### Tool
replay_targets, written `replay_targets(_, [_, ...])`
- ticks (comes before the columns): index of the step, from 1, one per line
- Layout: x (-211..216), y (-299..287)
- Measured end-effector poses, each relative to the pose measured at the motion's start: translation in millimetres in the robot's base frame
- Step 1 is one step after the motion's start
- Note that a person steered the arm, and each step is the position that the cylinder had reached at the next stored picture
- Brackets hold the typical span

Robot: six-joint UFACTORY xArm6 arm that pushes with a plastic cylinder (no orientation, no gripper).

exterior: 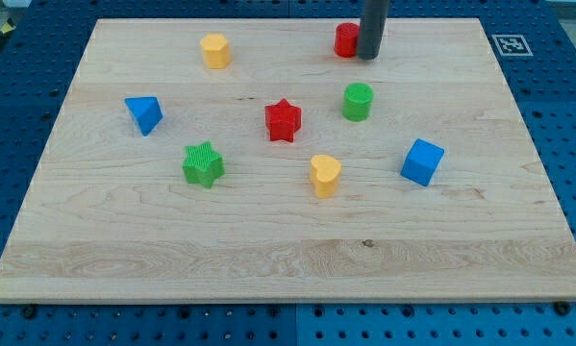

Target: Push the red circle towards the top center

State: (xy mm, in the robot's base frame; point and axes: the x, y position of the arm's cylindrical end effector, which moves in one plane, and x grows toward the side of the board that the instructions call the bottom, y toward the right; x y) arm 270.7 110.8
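The red circle [345, 40] sits near the view's top, a little right of centre, partly hidden by my rod. My tip [367, 56] rests on the board right against the red circle's right side, touching or almost touching it. The rod rises out of the view's top edge.
A yellow hexagon [214, 50] sits at the top left. A green circle [358, 101] lies just below my tip. A red star [283, 120], blue triangle [144, 114], green star [203, 164], yellow heart [324, 175] and blue cube [421, 161] lie across the wooden board [268, 259].
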Motion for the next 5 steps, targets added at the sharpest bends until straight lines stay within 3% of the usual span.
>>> replay_targets(2, [-37, 42])
replay_targets(5, [-16, 14])
